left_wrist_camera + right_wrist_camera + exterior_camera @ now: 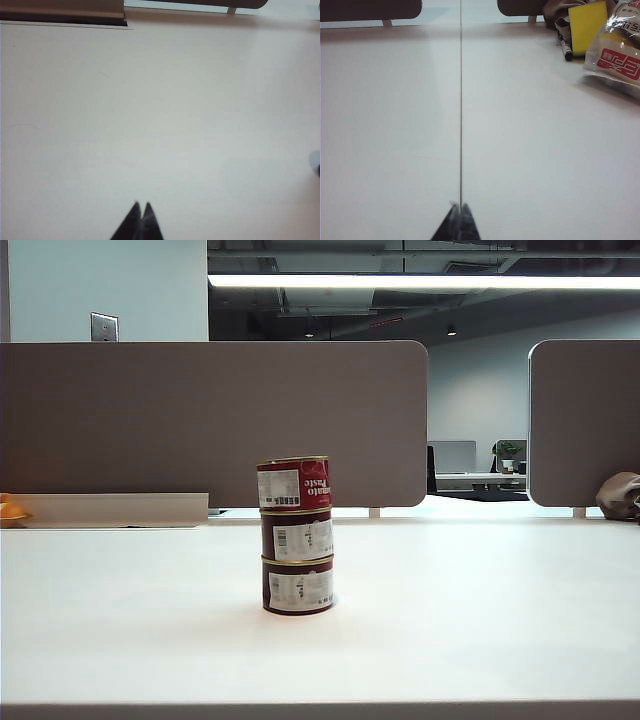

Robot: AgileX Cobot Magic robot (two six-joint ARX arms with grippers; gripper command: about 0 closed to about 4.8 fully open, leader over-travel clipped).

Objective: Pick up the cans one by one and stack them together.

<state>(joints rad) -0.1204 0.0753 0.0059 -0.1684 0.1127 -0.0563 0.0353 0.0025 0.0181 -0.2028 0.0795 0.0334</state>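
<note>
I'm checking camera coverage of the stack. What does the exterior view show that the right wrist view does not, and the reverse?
Only the exterior view shows the three cans stacked: the red Tomato Paste can on two maroon cans. Neither arm appears there. Only the right wrist view shows the right gripper, jaws shut over bare table, plus a yellow pad, a marker and a plastic bag. Both show the white table and the divider panels.
</note>
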